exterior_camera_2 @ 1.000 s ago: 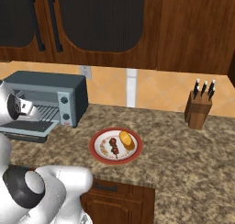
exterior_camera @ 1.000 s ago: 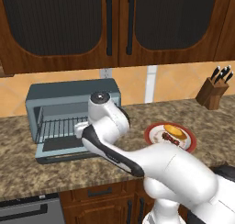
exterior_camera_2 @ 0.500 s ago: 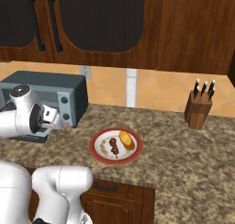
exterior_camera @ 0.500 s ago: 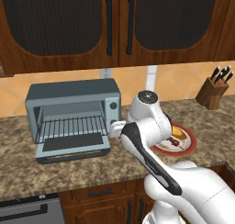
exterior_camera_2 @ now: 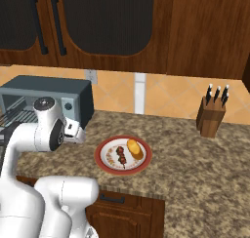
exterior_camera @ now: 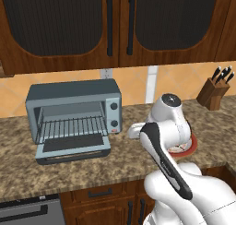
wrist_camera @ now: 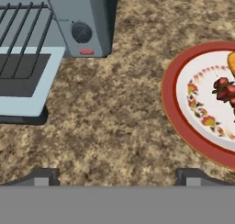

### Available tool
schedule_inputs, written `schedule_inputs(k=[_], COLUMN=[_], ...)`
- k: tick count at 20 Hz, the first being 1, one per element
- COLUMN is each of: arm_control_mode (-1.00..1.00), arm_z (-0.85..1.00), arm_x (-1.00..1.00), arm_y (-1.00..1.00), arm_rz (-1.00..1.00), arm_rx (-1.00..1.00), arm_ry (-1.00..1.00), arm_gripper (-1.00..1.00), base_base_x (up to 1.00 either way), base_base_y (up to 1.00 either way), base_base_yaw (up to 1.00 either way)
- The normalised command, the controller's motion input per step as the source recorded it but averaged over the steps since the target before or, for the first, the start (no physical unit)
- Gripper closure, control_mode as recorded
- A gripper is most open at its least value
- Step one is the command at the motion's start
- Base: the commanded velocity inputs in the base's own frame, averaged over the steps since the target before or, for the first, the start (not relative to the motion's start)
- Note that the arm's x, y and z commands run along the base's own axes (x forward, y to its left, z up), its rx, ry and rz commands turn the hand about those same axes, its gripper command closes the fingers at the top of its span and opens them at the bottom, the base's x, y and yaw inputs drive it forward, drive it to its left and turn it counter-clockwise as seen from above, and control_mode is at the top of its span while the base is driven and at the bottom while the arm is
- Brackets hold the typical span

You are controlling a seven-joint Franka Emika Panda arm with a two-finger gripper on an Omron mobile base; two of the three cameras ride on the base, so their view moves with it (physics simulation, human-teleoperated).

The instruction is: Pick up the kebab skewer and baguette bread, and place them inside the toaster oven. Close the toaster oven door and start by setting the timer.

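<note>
We held our gripper [wrist_camera: 117,175] spread and empty over the granite counter [wrist_camera: 114,117], between the toaster oven [exterior_camera: 73,111] and the plate [exterior_camera_2: 105,159]. The kebab skewer [exterior_camera_2: 120,156] and baguette bread [exterior_camera_2: 135,148] lay side by side on that plate, and the toaster oven door [exterior_camera: 73,147] hung down open.

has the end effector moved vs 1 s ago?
Yes. In the left base view the arm swung right, away from the open toaster oven toward the plate. The end effector now hovers over bare counter between them.

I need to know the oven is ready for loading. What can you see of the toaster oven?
The toaster oven is a boxy grey-blue metal unit on the granite counter against the backsplash. Its door is dropped open, showing its dark window, with the wire rack exposed. Two dark knobs sit on its right panel. Nothing is inside or touching it.
</note>
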Motion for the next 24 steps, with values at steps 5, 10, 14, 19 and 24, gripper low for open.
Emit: schedule_inputs(k=[5, 10, 14, 19, 24], arm_control_mode=[-1.0, -1.0, -1.0, -1.0, -1.0], arm_z=[0.0, 0.0, 0.0, -0.02, -0.26], arm_x=[0.06, 0.16, 0.19, 0.14, 0.06], arm_y=[-0.51, -0.45, -0.42, -0.33, -0.36], arm_rz=[0.08, 0.07, 0.05, 0.03, 0.0], arm_rx=[0.0, 0.0, 0.0, 0.0, 0.0], arm_ry=[0.03, 0.02, 0.02, 0.0, 0.0], arm_gripper=[-1.0, -1.0, -1.0, -1.0, -1.0], base_base_x=[0.0, 0.0, 0.0, 0.0, 0.0], base_base_y=[0.0, 0.0, 0.0, 0.0, 0.0], base_base_yaw=[0.0, 0.0, 0.0, 0.0, 0.0])
